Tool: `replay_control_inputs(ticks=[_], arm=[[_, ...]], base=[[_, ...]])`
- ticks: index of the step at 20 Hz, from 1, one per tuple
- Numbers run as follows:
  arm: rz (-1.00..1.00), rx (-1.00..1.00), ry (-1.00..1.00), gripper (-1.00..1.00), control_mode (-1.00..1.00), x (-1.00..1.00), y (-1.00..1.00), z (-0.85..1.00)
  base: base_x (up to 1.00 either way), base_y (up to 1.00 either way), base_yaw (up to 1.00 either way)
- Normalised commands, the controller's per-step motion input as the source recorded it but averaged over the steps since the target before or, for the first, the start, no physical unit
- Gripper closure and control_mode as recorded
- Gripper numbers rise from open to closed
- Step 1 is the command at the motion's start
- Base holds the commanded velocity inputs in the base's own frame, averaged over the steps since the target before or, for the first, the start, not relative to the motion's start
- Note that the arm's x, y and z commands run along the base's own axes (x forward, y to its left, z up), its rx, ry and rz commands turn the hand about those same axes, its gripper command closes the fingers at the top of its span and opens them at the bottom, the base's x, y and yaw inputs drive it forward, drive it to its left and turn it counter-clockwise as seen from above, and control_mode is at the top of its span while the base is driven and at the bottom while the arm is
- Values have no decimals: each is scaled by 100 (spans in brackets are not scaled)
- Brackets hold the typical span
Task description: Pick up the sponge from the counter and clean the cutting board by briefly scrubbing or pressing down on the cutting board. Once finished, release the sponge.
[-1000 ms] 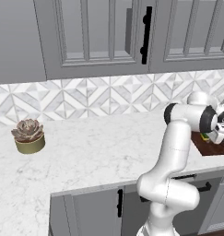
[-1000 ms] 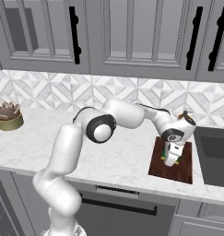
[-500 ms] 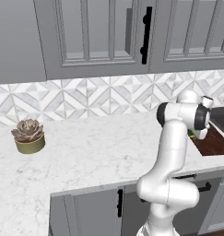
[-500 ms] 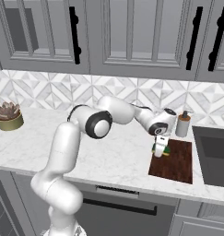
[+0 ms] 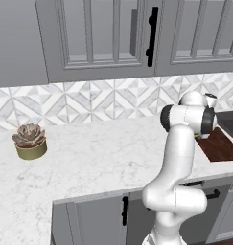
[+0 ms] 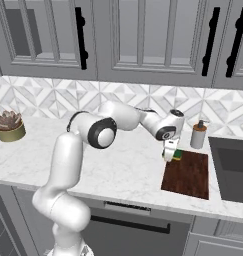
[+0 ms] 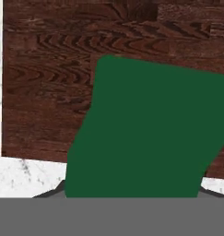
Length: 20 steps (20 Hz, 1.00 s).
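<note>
The sponge [image 6: 178,155], dark green over yellow, rests on the far left corner of the dark reddish-brown cutting board [image 6: 189,175]. My gripper [image 6: 171,157] points down over it and is shut on the sponge. In the hand view the sponge's green top [image 7: 145,133] covers my fingertips, with the board's wood grain [image 7: 49,87] behind it and a strip of white marble counter [image 7: 21,177] past the board's edge. From the left base, my own arm hides the hand, and the board [image 5: 222,146] lies just right of it.
A soap dispenser [image 6: 197,135] stands on the counter [image 6: 118,165] just behind the board. A dark sink [image 6: 234,169] lies right of the board. A potted succulent [image 6: 9,127] sits far left, near the tiled wall. Cabinet doors hang above.
My gripper has carried the sponge leftward across the board, from near its middle to its far left corner. The arm has swung with it.
</note>
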Motion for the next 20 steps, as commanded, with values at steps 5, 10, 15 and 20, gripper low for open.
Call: replay_control_inputs(ticks=[5,10,15,20], arm=[[8,-1,0,100,-100,-61,86,14],[9,0,9,100,-100,-48,86,-10],[12,0,14,-100,-100,-67,26,-44],[2,1,7,-100,-100,-39,12,0]], base=[[0,0,0],[0,0,0],[0,0,0],[0,0,0]])
